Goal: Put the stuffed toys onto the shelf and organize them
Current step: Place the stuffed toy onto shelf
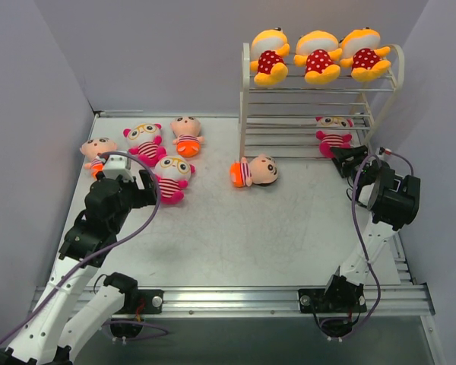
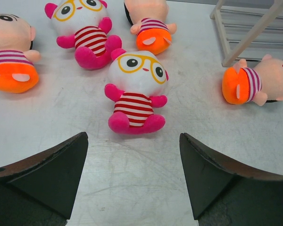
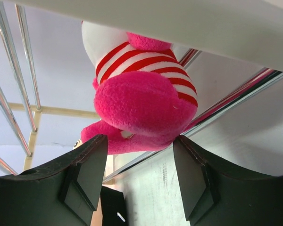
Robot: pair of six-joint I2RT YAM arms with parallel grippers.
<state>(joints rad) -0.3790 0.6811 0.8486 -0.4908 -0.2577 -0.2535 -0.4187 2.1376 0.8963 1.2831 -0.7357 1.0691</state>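
Three yellow dolls atop shelf; pink-striped doll on lower tier

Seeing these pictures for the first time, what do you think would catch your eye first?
Three yellow-orange polka-dot dolls line the top tier of the white wire shelf at the back right. Lower in it sits one pink-striped doll, the right tool open just before it. Five more dolls lie on the table, mostly far left.

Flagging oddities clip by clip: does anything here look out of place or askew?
One peach-faced doll lies tipped on its side on the table by the shelf's left leg, apart from the four dolls grouped at the left. Nothing looks spilled or damaged.
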